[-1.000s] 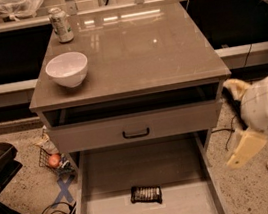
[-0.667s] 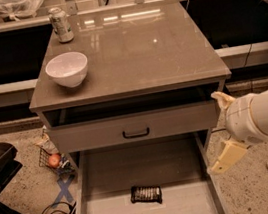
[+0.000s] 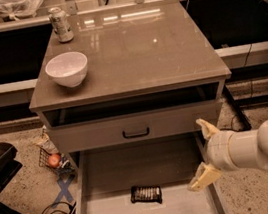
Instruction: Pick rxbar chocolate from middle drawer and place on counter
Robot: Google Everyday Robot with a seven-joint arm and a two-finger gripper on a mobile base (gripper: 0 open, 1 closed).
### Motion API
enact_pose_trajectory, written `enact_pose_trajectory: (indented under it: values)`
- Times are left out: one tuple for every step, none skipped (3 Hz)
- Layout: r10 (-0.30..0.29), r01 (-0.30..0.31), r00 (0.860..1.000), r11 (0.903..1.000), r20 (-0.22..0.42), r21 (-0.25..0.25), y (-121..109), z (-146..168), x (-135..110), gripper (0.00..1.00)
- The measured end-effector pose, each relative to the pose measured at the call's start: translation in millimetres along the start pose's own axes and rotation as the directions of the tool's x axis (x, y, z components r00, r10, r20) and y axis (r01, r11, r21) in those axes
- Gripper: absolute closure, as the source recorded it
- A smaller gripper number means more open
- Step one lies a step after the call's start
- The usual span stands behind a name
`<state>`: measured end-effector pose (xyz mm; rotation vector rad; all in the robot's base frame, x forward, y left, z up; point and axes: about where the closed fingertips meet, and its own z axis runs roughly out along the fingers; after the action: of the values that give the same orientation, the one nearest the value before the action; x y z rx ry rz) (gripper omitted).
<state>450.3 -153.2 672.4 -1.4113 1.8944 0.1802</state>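
Observation:
The rxbar chocolate [image 3: 146, 194], a small black bar with pale printing, lies flat on the floor of the pulled-out middle drawer [image 3: 109, 173], near its front middle. My gripper [image 3: 206, 154] is at the drawer's right wall, to the right of the bar and apart from it. Its two pale fingers [image 3: 203, 177] are spread wide, and nothing is between them. The glossy grey-brown counter [image 3: 140, 47] is above.
A white bowl [image 3: 67, 69] and a drink can [image 3: 61, 24] stand on the counter's left side. A grey drawer front with a black handle [image 3: 136, 133] sits just above the open drawer. Cables, blue tape and a small basket [image 3: 51, 160] lie on the floor at left.
My arm and gripper have moved left, from right of the cabinet to the open drawer's right wall. The bar has not moved.

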Motion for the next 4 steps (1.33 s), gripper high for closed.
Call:
enact_pose_trajectory:
  values:
    - [0.016, -0.016, 0.999, 0.9999, 0.035, 0.005, 13.8, 33.2, 11.2, 0.0]
    - [0.016, -0.016, 0.999, 0.9999, 0.036, 0.005, 13.8, 33.2, 11.2, 0.0]
    - [0.018, -0.018, 0.999, 0.9998, 0.033, -0.009, 22.1, 64.4, 14.1, 0.0]
    - [0.027, -0.025, 0.998, 0.9992, 0.048, -0.03, 36.0, 115.9, 21.8, 0.0]
